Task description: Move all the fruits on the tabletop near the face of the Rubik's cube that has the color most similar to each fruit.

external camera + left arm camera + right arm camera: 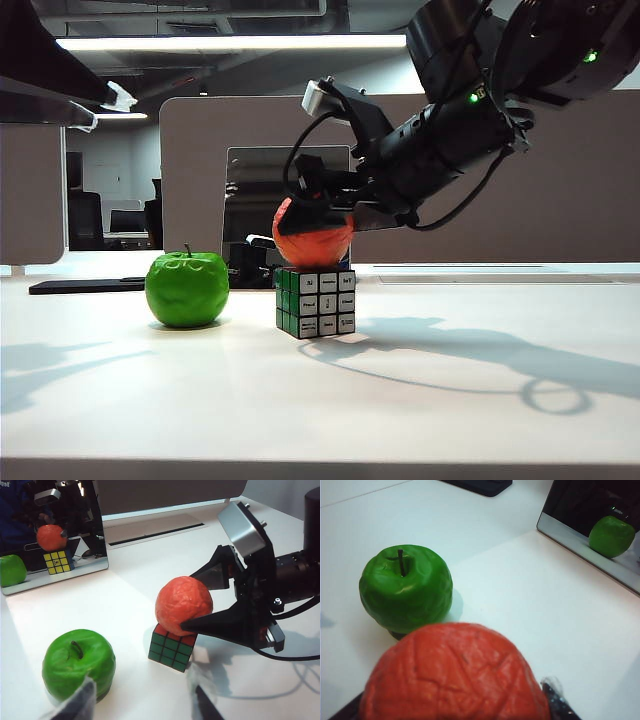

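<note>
My right gripper [200,597] straddles the wrinkled matte orange-red fruit [313,238] atop the small black-edged Rubik's cube [316,301], jaws wide around it, my half-open empty left gripper [142,702] back, glossy green apple [187,289] already beside green

Bright ceiling strip light [230,42] overhead in the exterior view, dim background behind, soft arm shadows on the white tabletop [450,400], glare on the glossy green apple [187,288], orange-red fruit [452,675] blurred close to the right wrist camera, left gripper [145,702] fingertips out of focus.
</note>
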